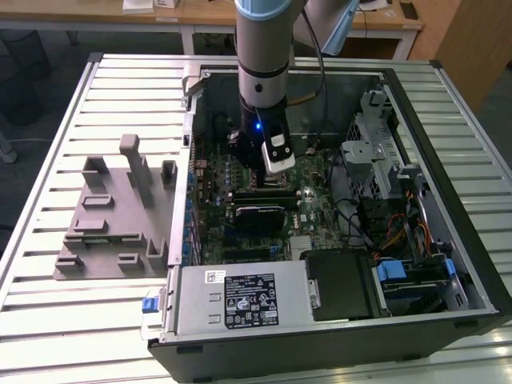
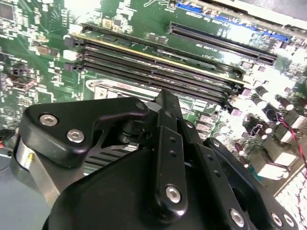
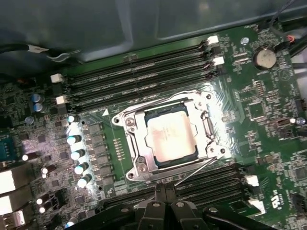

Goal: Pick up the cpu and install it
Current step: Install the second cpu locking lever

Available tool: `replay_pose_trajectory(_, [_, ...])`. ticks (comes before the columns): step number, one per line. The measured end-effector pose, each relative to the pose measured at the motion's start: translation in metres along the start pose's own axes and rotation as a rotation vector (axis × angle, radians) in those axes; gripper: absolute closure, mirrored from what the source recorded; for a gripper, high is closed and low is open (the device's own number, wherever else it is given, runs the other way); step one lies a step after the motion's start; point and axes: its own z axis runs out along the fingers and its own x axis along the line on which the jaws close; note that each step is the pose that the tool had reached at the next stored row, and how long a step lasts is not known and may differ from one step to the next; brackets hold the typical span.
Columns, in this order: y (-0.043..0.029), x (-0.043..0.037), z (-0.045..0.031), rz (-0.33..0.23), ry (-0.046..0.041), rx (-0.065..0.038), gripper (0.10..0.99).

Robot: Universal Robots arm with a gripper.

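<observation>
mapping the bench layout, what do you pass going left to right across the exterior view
grey plastic tray → robot arm, reaching down over the motherboard inside the computer case → drive cage

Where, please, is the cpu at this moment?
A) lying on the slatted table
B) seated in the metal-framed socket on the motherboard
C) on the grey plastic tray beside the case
B: in the first wrist view the cpu sits inside the metal-framed socket on the motherboard.

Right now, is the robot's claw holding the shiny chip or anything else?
Nothing, as far as the pictures show. The cpu sits in the socket on the motherboard, and the gripper hangs above it, apart from it.
</observation>
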Motion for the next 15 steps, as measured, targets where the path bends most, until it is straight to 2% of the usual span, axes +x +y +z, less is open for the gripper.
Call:
replay_pose_trajectory(8, [-0.0023, 0.0015, -0.0001, -0.002, 0.0026, -0.002, 0.980])
replay_pose_trajectory(11, [-0.0052, 0.0024, -0.0002, -0.007, 0.0028, -0.010, 0.980])
replay_pose_trajectory(15, [-0.0076, 0.0025, -0.0002, -0.015, 0.0061, -0.029, 0.980])
